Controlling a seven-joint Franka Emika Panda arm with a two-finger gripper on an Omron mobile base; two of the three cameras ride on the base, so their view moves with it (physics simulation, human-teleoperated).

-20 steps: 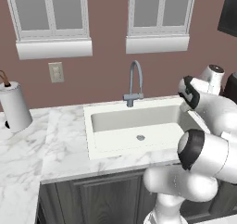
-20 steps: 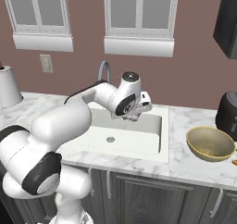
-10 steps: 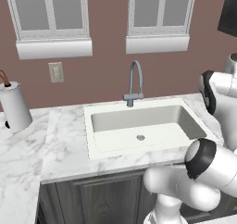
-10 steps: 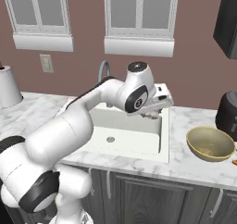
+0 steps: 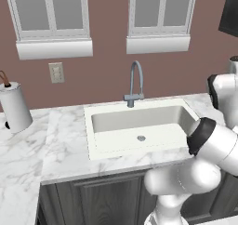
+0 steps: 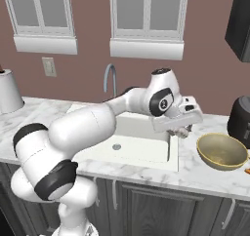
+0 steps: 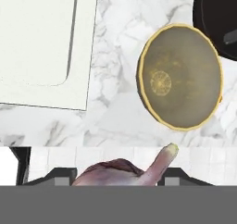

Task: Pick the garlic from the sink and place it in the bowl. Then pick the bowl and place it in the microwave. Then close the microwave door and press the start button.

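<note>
Above the white marble bench [image 6: 195, 169], between the wide cream-white rectangular sink [image 6: 146, 149] and the round tan-yellow bowl [image 6: 222, 151], the two-finger tool [image 6: 181, 130] hung at the end of the white arm. It was closed on the small pale pinkish-white garlic bulb [image 7: 121, 171], which sat between the dark fingertips at the bottom of the hand view, its tapered stem angled up and to the right.

In the hand view, the bowl [image 7: 180, 77] stood upright on the bench to the upper right of the garlic, apart from it, with a lighter rim and a faint round mark inside. A rounded corner of the sink [image 7: 41, 47] occupied the upper left. A black round appliance [image 7: 217, 19] lay just beside the bowl at the top right corner.

In the left base view, the sink [image 5: 139, 126] held a flat grey drain [image 5: 141, 138], and the tall curved grey metal faucet [image 5: 135, 82] rose behind the basin. A white cylindrical canister [image 5: 15, 107] stood on the bench at far left.
</note>
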